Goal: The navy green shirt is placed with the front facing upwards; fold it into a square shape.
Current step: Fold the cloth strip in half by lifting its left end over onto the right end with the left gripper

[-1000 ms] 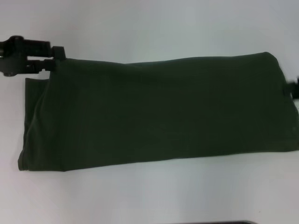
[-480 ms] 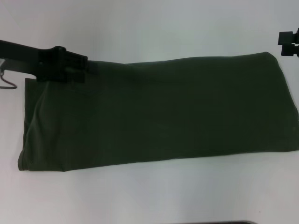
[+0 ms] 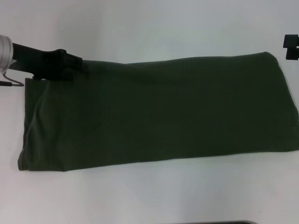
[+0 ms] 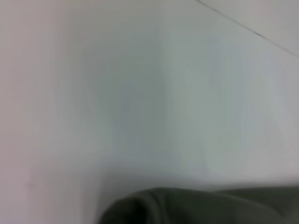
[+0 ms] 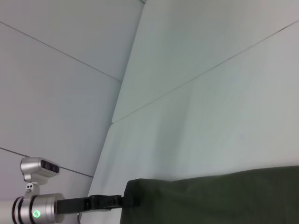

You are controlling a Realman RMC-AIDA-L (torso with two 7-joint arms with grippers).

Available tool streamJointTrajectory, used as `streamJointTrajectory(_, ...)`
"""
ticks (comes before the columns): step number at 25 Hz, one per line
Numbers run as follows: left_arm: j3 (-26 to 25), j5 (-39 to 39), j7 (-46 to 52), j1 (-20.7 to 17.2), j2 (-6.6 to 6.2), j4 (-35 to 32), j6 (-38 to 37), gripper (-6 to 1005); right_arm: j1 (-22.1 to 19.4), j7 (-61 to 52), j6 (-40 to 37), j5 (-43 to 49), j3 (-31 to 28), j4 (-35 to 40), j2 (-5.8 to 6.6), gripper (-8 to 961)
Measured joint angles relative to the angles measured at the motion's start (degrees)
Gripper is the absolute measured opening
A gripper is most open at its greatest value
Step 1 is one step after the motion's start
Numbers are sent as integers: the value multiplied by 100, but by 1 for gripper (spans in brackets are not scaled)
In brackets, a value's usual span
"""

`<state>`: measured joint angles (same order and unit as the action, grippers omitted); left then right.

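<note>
One navy green shirt (image 3: 159, 112) is lying folded into a long band, plain side up, stretching across a white table (image 3: 149, 196). Pale panelled walls (image 5: 60, 74) are rising behind the table. At the band's far left corner, the left gripper (image 3: 70, 63) is touching the cloth; its opening cannot be told. Off the far right corner, apart from the cloth, the right gripper (image 3: 290, 46) is hovering, barely in view.
</note>
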<state>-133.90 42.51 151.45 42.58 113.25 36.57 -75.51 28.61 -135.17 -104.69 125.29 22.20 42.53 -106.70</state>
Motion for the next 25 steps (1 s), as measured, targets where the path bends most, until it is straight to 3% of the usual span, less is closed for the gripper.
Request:
streamJointTrajectory(16,79,-934,407,101,42,-48,609,548,-5,-16,-21,22,4,-17,-12,702)
streamJointTrajectory(25,-187,-853,407,6,-6,269,90,547,-28,-26,-57,22,4,-17,-10,701)
